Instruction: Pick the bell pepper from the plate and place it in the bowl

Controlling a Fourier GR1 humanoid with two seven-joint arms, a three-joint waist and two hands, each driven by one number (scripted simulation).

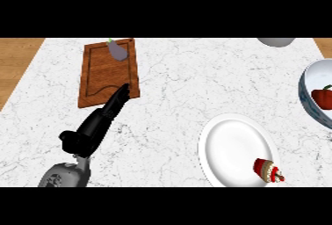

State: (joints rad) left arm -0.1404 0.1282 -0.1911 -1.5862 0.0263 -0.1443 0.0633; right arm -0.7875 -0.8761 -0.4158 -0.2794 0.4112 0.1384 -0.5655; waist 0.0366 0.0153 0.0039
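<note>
A: We've got a white marble counter (168, 88) with thin grey veins, and strips of wood grain showing at its far left and far right corners. At eleven o'clock lies a rectangular wooden cutting board (107, 72), reddish brown, with a groove running round inside its edge.

B: And on its far end we see a small grey-purple vegetable (118, 49), rounded, with a bit of green stem. Hard for us to say which kind.

A: Down at five o'clock, a round white plate (233, 147), smooth and glossy. Near its lower right rim sits a little cupcake (268, 170), red and white in layers.

B: Now the bell pepper (323, 97). We find it at three o'clock, red, lobed and shiny, with a dark green stem on top. It lies inside the bowl (310, 94), which has a white interior and a blue patterned outer wall, cut off by the right edge.

A: So the pepper is in the bowl, apart from the plate.

B: The left hand (103, 116), black on a grey forearm, comes up from seven o'clock. Its fingers are straight and relaxed, holding nothing, their tips lying over the board's near right corner.

A: The pepper is well apart from that hand, far across the counter toward three o'clock. At one o'clock, we catch the edge of a pale rounded vessel (277, 41).
</note>
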